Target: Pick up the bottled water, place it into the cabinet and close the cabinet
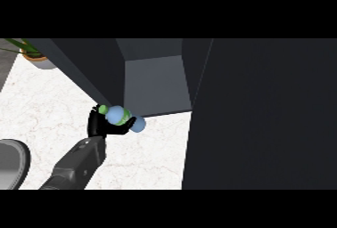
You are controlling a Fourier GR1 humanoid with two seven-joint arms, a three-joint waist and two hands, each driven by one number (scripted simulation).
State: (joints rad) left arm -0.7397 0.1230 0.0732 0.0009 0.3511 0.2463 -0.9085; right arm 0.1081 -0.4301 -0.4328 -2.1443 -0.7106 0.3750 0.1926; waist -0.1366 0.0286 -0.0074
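Where my grey forearm shows at the near left, I see its black left hand (pixel 100 125) curled round the pale-blue, green-capped bottled water (pixel 117 114), over the white marble counter (pixel 46 102), at the open dark cabinet (pixel 154 84)'s near lip. A potted green plant (pixel 34 54) stands far left.

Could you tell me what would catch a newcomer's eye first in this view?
Near the centre, the left hand has its fingers curled round the bottled water, right at the front edge of the open cabinet. What looks like its dark door fills the right side, and a potted plant sits top left.
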